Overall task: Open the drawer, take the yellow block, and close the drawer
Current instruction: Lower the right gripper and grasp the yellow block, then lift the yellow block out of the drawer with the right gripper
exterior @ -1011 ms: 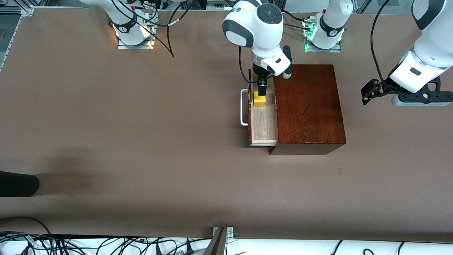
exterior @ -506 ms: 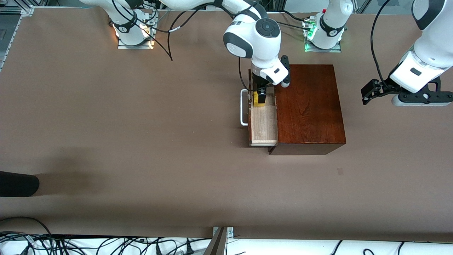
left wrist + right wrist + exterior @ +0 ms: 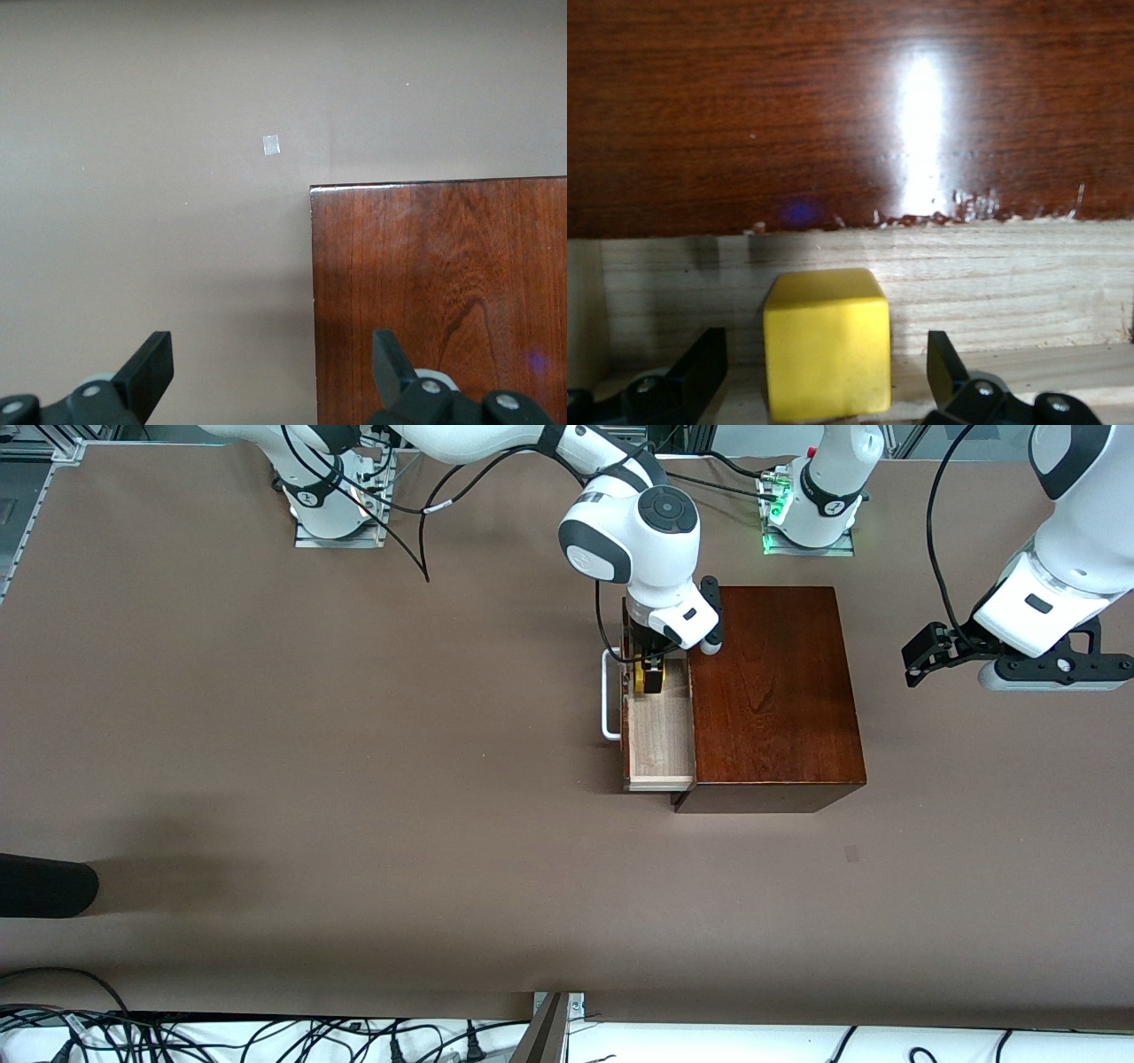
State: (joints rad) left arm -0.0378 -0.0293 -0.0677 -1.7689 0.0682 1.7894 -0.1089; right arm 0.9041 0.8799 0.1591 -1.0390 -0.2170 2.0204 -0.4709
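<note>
While your right gripper [image 3: 824, 376] straddles the yellow block [image 3: 827, 354] in the open drawer [image 3: 660, 735], fingers spread, not gripping | centre, sink lower, then close squarely | left gripper [image 3: 270, 372] waits spread over the wooden box's [image 3: 443, 292] edge.

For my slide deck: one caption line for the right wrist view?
Open right gripper straddling the yellow block in the pulled-out drawer, fingers not yet closed.
</note>
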